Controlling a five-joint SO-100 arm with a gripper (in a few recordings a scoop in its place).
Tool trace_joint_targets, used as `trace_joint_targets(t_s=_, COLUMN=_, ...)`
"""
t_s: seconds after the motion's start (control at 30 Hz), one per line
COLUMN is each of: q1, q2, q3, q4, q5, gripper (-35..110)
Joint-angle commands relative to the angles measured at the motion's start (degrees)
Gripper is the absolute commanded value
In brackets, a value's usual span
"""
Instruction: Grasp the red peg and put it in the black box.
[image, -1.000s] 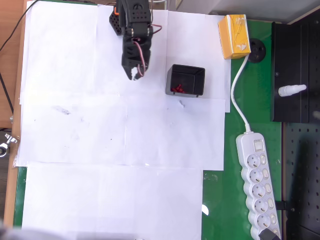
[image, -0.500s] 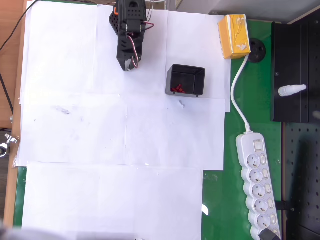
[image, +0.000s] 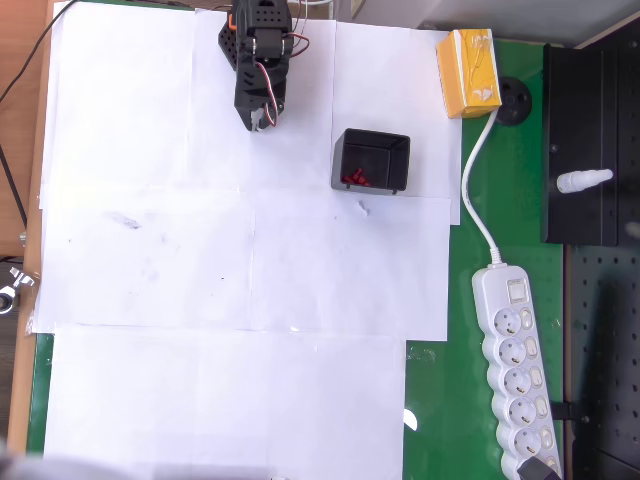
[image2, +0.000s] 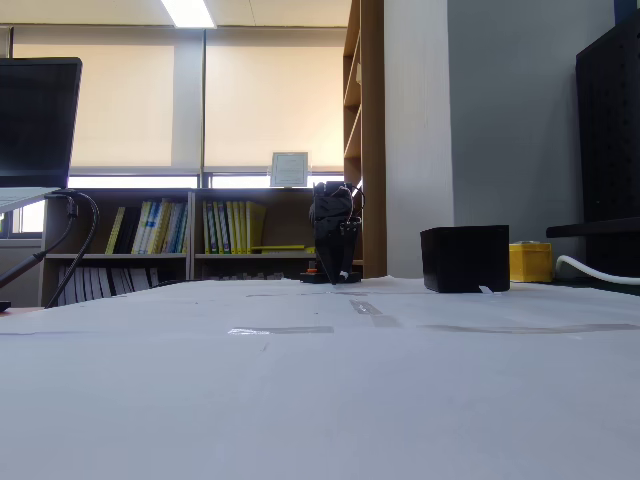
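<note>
The black box (image: 371, 160) stands on the white paper right of centre at the back. A small cluster of dark-red pegs (image: 356, 179) lies on its floor near the lower left wall. My black arm is folded back at the top of the overhead view. Its gripper (image: 258, 122) points down at the paper, well left of the box, with its fingers together and nothing between them. In the fixed view the gripper (image2: 336, 274) hangs low over the table, left of the black box (image2: 465, 258).
A yellow carton (image: 468, 72) sits right of the box at the back. A white power strip (image: 515, 370) and its cable lie on the green mat at the right. A large black panel (image: 590, 150) fills the right edge. White paper sheets (image: 240, 290) cover the table.
The arm has drawn back toward its base. The gripper has moved up and left in the overhead view, away from the black box.
</note>
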Motion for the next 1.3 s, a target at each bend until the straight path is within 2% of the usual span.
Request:
trace_joint_targets(t_s=0.0, q1=4.13, q2=-6.86, q3=-4.57, q4=6.33, q5=0.62, gripper=0)
trace_joint_targets(t_s=1.27, q1=5.89, q2=-6.86, q3=-4.57, q4=6.24, q5=0.97, gripper=0)
